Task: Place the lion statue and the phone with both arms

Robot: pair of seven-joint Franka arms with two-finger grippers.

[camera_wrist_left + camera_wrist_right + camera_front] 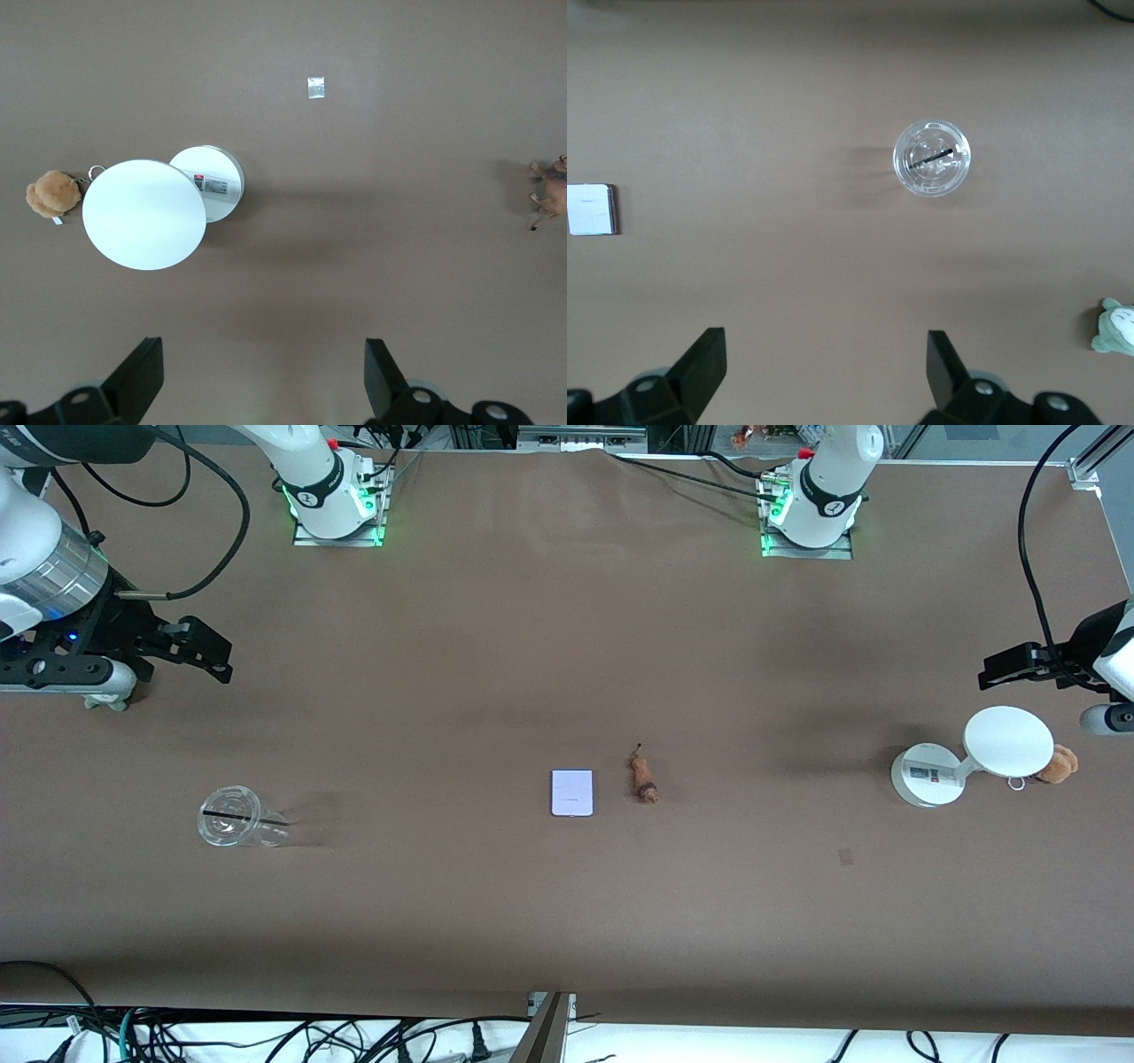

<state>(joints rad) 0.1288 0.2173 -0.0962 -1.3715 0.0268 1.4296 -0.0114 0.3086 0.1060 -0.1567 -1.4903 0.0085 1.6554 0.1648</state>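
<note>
The phone (pixel 571 792), a pale lavender-white rectangle, lies flat near the middle of the table. Right beside it, toward the left arm's end, lies the small reddish-brown lion statue (pixel 644 777). The right wrist view catches the phone (pixel 591 209) at its edge, and the left wrist view catches the lion statue (pixel 551 190) at its edge. My left gripper (pixel 1010 666) (pixel 263 354) hangs open and empty above the left arm's end of the table, by the white stand. Above the right arm's end, my right gripper (pixel 208 655) (pixel 824 341) also hangs open, holding nothing.
A white stand with a round base (pixel 926 775) (pixel 211 181) and a disc (pixel 1008 741) (pixel 143 213) sits at the left arm's end, a tan plush (pixel 1059 763) (pixel 51 193) beside it. A clear lidded cup (pixel 232 816) (pixel 931 158) and a grey-green plush (pixel 1114 328) are at the right arm's end.
</note>
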